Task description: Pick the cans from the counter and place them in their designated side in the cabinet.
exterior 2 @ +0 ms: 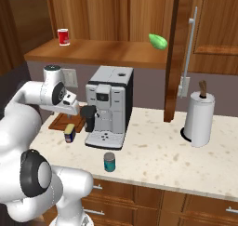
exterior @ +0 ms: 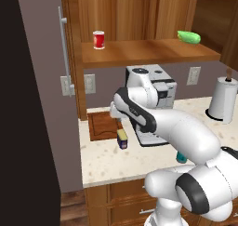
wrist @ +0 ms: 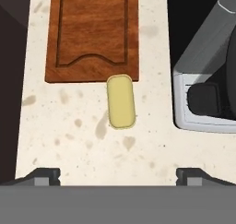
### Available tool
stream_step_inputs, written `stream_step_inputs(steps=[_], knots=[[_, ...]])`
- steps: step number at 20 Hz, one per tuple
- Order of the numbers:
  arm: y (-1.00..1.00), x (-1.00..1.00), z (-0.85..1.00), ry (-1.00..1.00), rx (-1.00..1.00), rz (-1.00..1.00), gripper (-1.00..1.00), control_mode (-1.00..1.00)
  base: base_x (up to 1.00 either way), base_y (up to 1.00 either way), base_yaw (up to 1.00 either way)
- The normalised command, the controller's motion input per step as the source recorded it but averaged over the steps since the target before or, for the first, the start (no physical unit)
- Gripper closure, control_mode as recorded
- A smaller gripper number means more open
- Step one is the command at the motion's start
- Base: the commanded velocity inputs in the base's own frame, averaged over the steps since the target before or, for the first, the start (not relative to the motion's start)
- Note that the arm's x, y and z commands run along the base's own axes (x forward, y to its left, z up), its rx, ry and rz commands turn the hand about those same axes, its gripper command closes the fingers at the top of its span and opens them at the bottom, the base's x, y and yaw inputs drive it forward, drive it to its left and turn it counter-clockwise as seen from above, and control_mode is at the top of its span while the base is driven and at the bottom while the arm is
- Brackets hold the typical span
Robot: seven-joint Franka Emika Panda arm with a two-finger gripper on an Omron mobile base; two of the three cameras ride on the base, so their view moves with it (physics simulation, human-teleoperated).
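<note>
A dark blue can with a yellow top (wrist: 121, 102) stands on the beige counter (wrist: 69, 135), just off the edge of a wooden cutting board (wrist: 92, 29). My gripper (wrist: 118, 174) hangs straight above the can, open, with nothing between its fingers. That blue can (exterior: 122, 139) (exterior 2: 70, 133) sits left of the coffee machine. A teal can with a grey lid (exterior 2: 109, 162) stands in front of the machine near the counter's edge; in the left base view my arm hides most of the teal can (exterior: 181, 158). Above is the open cabinet with its wooden shelf (exterior: 148, 53) (exterior 2: 107, 50).
On the shelf, a red can (exterior: 98, 39) (exterior 2: 63, 36) stands left and a green object (exterior: 188, 36) (exterior 2: 158, 41) lies right. The coffee machine (exterior: 160, 88) (exterior 2: 109, 104) is close beside the blue can. A paper towel holder (exterior 2: 200, 118) stands right; a tall grey unit (exterior: 42, 81) bounds the left.
</note>
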Motion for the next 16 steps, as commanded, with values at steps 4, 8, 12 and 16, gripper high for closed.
stream_step_inputs(steps=[4,8,12,16], knots=[[0.0,0.03,-0.21,0.0,-0.03,0.0,-1.0,-1.0,0.0,0.0,0.0],[0.0,0.03,-0.21,0.0,-0.04,0.0,-1.0,-1.0,0.0,0.0,0.0],[0.0,0.01,-0.15,0.0,0.0,0.02,-1.0,-1.0,0.0,0.0,0.0],[0.0,0.04,-0.15,0.0,0.0,0.03,-1.0,-1.0,0.0,0.0,0.0]])
